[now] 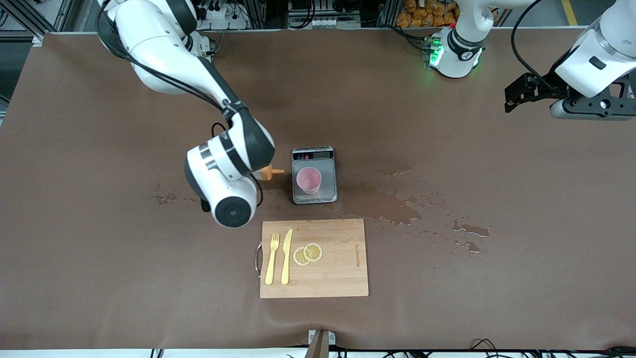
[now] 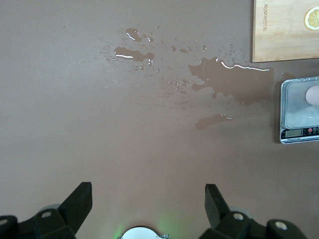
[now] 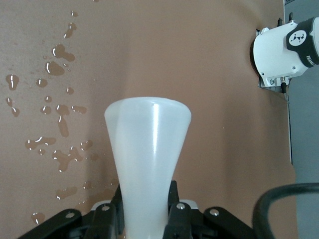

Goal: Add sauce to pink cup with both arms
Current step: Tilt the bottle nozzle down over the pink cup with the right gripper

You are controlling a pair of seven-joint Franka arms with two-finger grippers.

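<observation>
The table (image 1: 99, 278) is covered with a brown mat. A scale (image 1: 314, 175) is set near its middle, with a wooden board (image 1: 343, 278) nearer the front camera. Wet puddles (image 1: 392, 206) are spread beside the scale toward the left arm's end; smaller drops (image 1: 164, 198) lie toward the right arm's end.
</observation>
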